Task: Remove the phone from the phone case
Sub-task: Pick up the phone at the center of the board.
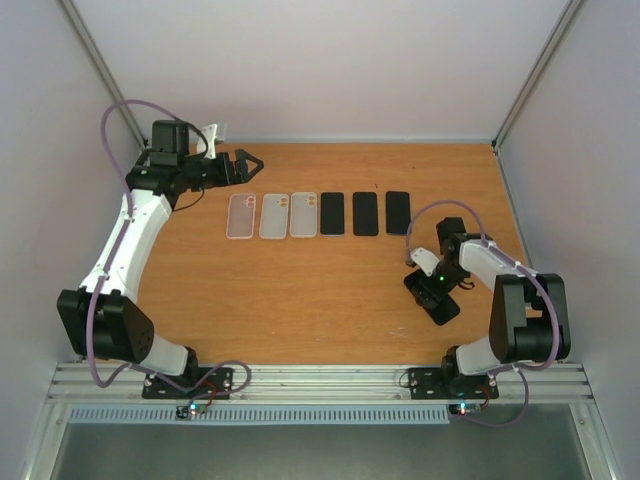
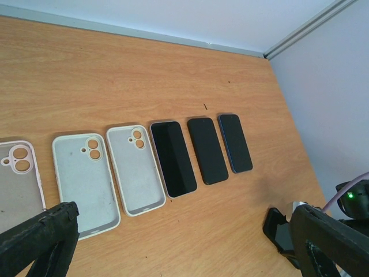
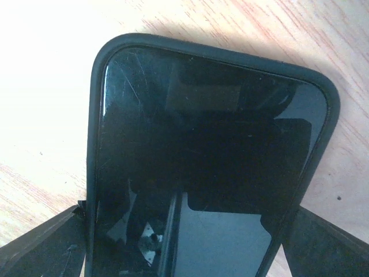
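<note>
1. You're holding the left arm (image 1: pixel 130 230) high over the far left corner of the worktop (image 1: pixel 300 310). Its jaws are gaping wide on nothing. I'd judge it is parked there to stay out of the way while its camera looks down the row.
2. Three empty cases are lying side by side at the row's left end, insides up: a pinkish case (image 1: pixel 241 216), then two pale ones (image 1: pixel 273 215) (image 1: pixel 303 214). They look like finished work, sorted apart.
3. Three bare phones (image 1: pixel 365 213) are lying flat just right of them, dark faces up, completing the row.
4. Well apart from the row, at the near right, the cased phone (image 3: pixel 207 173) is lying screen up, seated inside its dark case (image 3: pixel 95 144), so it is not out yet.
5. You're hovering the right arm (image 1: pixel 500 280) low over it. The jaws are standing apart, one at each long edge of the case near its middle, so the phone is sitting squarely between them. You can't tell whether they are pressing yet. That straddle probably serves to pin the case.
</note>
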Controlling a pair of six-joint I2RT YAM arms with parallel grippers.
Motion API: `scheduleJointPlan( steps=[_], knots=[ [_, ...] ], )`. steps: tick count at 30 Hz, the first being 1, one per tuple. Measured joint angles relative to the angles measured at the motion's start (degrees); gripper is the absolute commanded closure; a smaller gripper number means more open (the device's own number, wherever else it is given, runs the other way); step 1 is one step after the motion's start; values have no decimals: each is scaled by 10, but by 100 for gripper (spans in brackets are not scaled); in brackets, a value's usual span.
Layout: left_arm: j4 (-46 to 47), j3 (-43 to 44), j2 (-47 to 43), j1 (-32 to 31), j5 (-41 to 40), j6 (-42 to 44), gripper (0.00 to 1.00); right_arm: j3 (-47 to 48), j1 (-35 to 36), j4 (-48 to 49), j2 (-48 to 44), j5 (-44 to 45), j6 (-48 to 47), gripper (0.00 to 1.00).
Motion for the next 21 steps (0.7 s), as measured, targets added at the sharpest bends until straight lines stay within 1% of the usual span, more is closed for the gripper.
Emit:
scheduleJointPlan(
  steps=[6,11,14,16,21],
  knots=[
    [0,0,0,0,-3,1,1,-12,4,5,-7,12,-10,10],
    [0,0,0,0,-7,2,1,-8,6,5,-2,23,-6,26],
    [0,0,0,0,-10,4,1,0,5,1,-1,22,-1,33],
    [0,0,0,0,-12,4,1,10,5,-7,0,21,-1,36],
    [0,-1,0,0,-14,7,1,40,5,-38,21,30,-11,37]
  ],
)
